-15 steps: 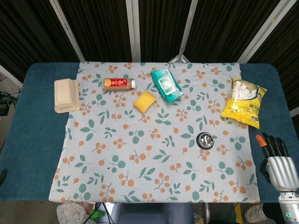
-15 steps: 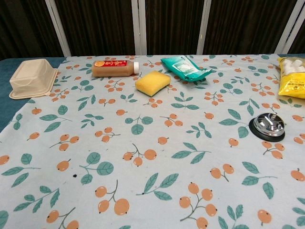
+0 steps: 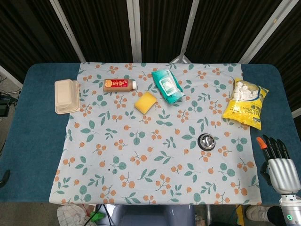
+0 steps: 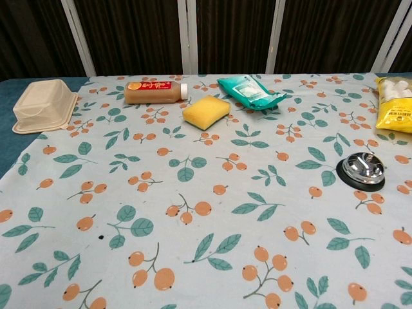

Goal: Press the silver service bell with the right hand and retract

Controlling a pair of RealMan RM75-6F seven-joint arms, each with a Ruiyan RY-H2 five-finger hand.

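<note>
The silver service bell (image 3: 206,141) stands on its black base on the floral cloth, right of centre; the chest view shows the bell (image 4: 364,170) near the right edge. My right hand (image 3: 277,165) hovers over the blue table edge at the lower right, about a hand's length right of and below the bell. Its fingers are stretched out, pointing away from me, and hold nothing. It does not appear in the chest view. A dark sliver (image 3: 3,178) at the left edge may be my left hand; too little shows to tell its state.
A yellow snack bag (image 3: 245,103) lies beyond the bell at the right. Further back are a teal wipes pack (image 3: 167,85), a yellow sponge (image 3: 146,102), a juice bottle (image 3: 119,84) and a beige lidded box (image 3: 66,96).
My right hand has barely moved. The dark sliver at the left edge has come slightly further into view; nothing else has moved.
</note>
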